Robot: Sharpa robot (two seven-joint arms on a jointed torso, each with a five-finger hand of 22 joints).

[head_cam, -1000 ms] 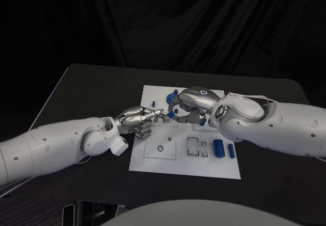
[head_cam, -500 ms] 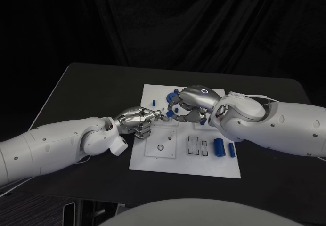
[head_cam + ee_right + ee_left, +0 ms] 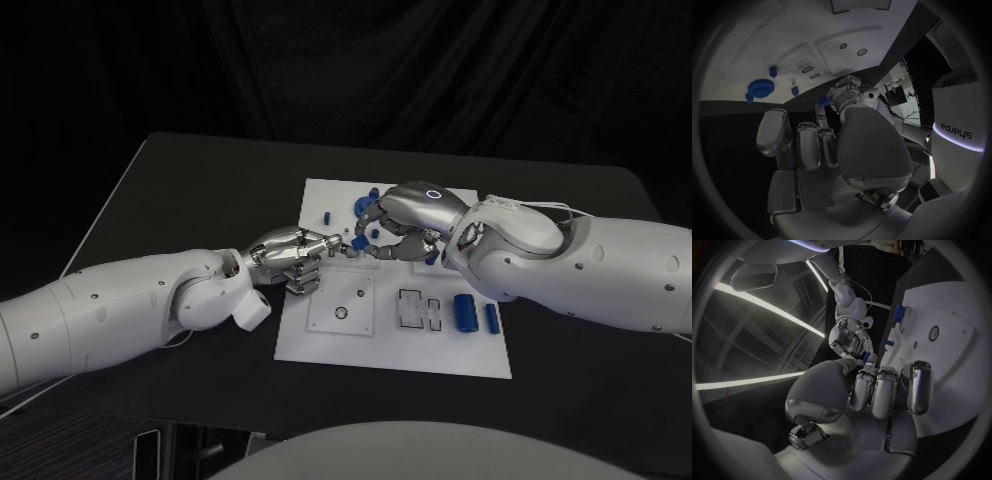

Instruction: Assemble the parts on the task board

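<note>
Your left hand (image 3: 293, 254) and right hand (image 3: 408, 222) are meeting fingertip to fingertip above the middle of the task board (image 3: 397, 355), and a small blue part (image 3: 869, 358) is sitting right at that meeting point; in the left wrist view it is showing at the tips of your left hand's curled fingers (image 3: 880, 390), with the right hand's fingertips on it from the far side. Your right hand is gripping it. Just behind your right hand's fingers a round blue part (image 3: 759, 89) is standing on the board, with two small blue pegs (image 3: 772, 70) near it. Out from the fingers toward you, the board is carrying shallow recesses: a square one holding a dark ring (image 3: 340, 313) under your left hand's fingertips, and beside it two narrow rectangular slots (image 3: 411, 309) whose contents are too small to tell. Next to those slots, two blue cylinders (image 3: 464, 313) are lying side by side on the board, below your right forearm.
</note>
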